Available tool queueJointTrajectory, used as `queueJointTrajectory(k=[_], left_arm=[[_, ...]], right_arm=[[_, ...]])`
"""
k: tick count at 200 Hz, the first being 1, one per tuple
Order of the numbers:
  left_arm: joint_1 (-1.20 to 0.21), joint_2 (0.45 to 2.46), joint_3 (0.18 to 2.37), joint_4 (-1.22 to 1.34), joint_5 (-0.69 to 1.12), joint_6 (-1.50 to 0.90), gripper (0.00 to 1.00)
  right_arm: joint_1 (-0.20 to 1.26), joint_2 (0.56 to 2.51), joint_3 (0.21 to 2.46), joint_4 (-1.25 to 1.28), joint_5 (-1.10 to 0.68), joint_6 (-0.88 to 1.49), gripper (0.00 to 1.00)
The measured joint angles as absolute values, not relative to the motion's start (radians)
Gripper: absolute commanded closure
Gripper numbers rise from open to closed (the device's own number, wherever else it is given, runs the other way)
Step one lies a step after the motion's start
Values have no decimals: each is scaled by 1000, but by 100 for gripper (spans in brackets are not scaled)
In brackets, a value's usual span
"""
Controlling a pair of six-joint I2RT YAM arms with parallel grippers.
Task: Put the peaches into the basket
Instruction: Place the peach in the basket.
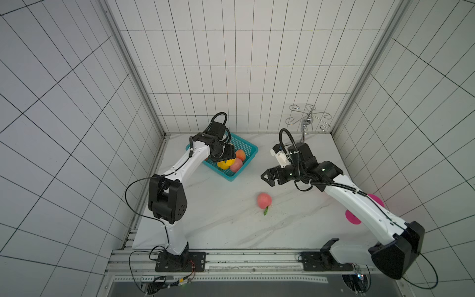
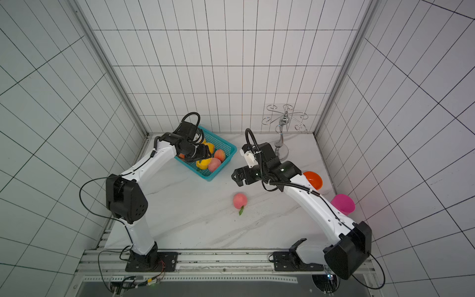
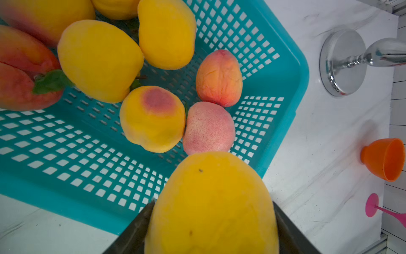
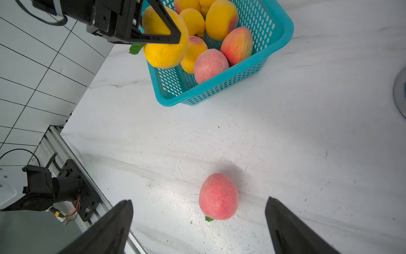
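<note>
In both top views the left tool is clamped on a yellow peach and holds it over the edge of the teal basket. The basket stands at the back of the table, on the left arm's side. More peaches lie inside it. A pink peach lies alone near the middle of the table, well apart from the basket. The right tool hovers above the table behind that peach, its jaws apart with nothing between them. A metal stand rises in the back corner on the right arm's side. In a top view an orange bowl and a pink bowl show beside the right arm.

In the left wrist view the yellow peach fills the gap between the tool's dark fingers, which press on its sides. Beyond it the basket holds a cluster of peaches: plain yellow ones, one yellow with a red blush, an orange one, a pink one and red-orange ones.

In the right wrist view the right tool's fingers stand wide apart. The pink peach lies on the table just ahead of them, and neither finger touches it. Farther off, the yellow peach hangs in the left tool over a corner of the basket.
</note>
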State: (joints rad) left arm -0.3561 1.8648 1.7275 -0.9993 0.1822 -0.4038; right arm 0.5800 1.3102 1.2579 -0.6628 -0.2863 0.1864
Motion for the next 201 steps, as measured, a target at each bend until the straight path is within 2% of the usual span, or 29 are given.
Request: queueJointTrajectory(k=[201], left_arm=[[-424, 1997, 1728, -989, 67, -320, 41]], right_arm=[[558, 1333, 1256, -691, -295, 220, 3]])
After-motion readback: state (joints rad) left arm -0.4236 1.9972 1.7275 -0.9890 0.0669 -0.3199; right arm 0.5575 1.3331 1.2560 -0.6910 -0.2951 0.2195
